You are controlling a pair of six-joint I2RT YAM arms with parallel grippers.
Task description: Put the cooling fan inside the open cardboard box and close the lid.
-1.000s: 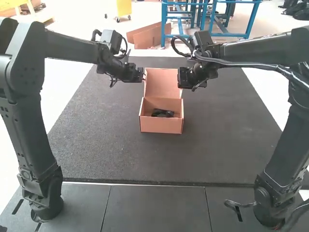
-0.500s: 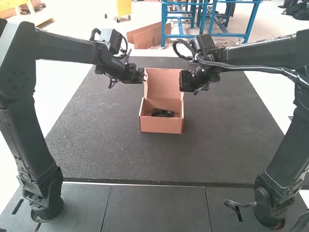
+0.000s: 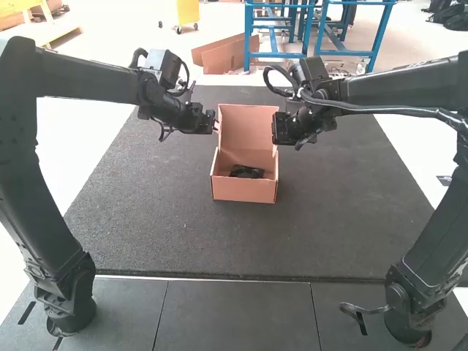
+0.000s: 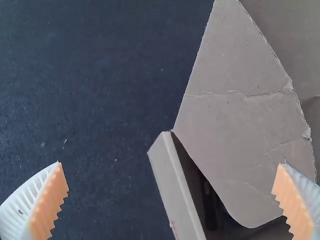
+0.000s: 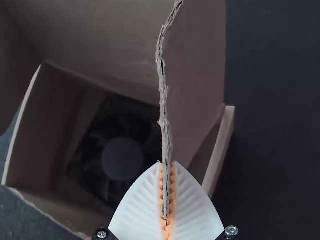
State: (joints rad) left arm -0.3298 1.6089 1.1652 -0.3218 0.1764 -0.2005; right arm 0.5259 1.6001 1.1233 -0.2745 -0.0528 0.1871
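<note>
At the centre of the high view the cardboard box (image 3: 244, 187) sits on the dark mat (image 3: 146, 219) with the cooling fan (image 3: 246, 172) already lying on its floor, so only the closing looks left to do. Behind it, just above centre, the lid (image 3: 247, 126) stands upright. The right gripper (image 3: 276, 130) at the lid's right edge is pinched tight on the side flap (image 5: 192, 90), probably to steer the lid down, while the left gripper (image 3: 213, 121) at the left edge hangs with jaws wide apart, gripping nothing.
</note>
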